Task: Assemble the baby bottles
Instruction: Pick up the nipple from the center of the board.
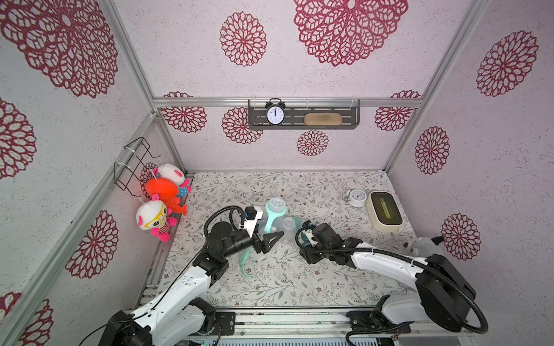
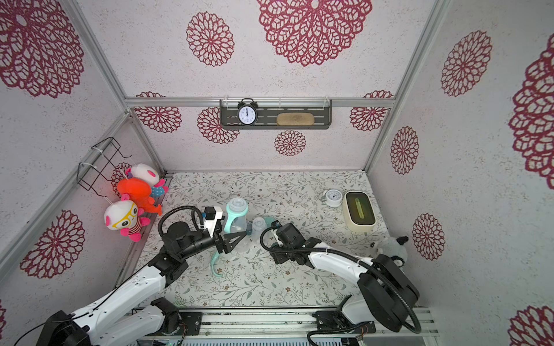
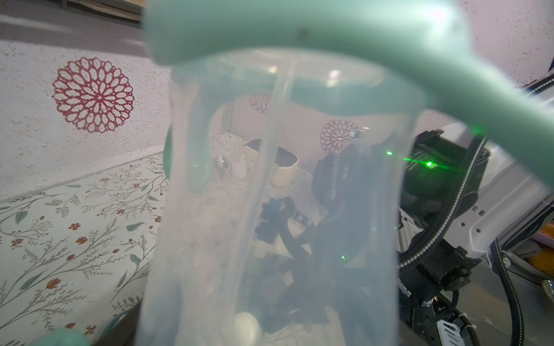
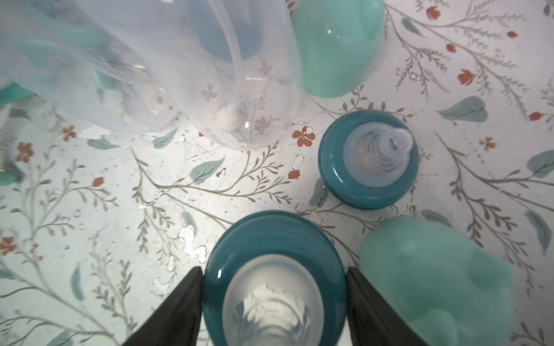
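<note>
A clear baby bottle [image 1: 273,217] is held upright above the mat with a mint handle ring at its open neck. My left gripper [image 1: 271,238] is shut on its lower body, and the bottle [image 3: 269,209] fills the left wrist view, hiding the fingers. A second, bare clear bottle [image 1: 289,224] stands just to its right. My right gripper [image 4: 273,269] points down, shut on a dark teal nipple collar [image 4: 239,239]. Another nipple collar [image 4: 368,158] and two mint caps [image 4: 338,45] [image 4: 434,278] lie close by. A loose mint handle [image 1: 245,265] lies in front of the left gripper.
A white alarm clock [image 1: 356,197] and a cream box [image 1: 385,214] sit at the back right. A grey plush animal [image 1: 422,244] lies by the right wall. Plush toys [image 1: 162,203] hang on the left wall. The right arm [image 1: 374,257] reaches in from the right.
</note>
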Tool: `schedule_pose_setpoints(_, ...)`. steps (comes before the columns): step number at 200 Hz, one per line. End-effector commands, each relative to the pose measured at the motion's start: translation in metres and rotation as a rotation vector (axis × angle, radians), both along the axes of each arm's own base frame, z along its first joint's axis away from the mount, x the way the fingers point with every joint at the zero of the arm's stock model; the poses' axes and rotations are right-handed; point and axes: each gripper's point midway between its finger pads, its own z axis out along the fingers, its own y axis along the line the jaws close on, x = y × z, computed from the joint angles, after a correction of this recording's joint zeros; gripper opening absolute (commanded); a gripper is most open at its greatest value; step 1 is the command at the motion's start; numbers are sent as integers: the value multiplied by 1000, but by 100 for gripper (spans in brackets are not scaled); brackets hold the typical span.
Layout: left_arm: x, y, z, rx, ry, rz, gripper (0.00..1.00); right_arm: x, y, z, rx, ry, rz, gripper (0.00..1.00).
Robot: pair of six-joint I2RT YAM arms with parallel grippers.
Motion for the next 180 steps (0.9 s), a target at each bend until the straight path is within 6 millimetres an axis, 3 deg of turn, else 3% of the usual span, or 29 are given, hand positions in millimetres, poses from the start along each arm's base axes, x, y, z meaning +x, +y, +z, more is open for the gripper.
schedule_pose_setpoints(1,-1,-4,14,-7,-62,-19,0,0,2,38,85,16,-15,61)
schedule_pose_setpoints(84,-3,-16,-12,57,-36,-37,0,2,-5,141,259,45,23,60)
schedule_pose_setpoints(180,-1,-33,-38,135,-49,-23,0,3,-3,222,323,14,84,59)
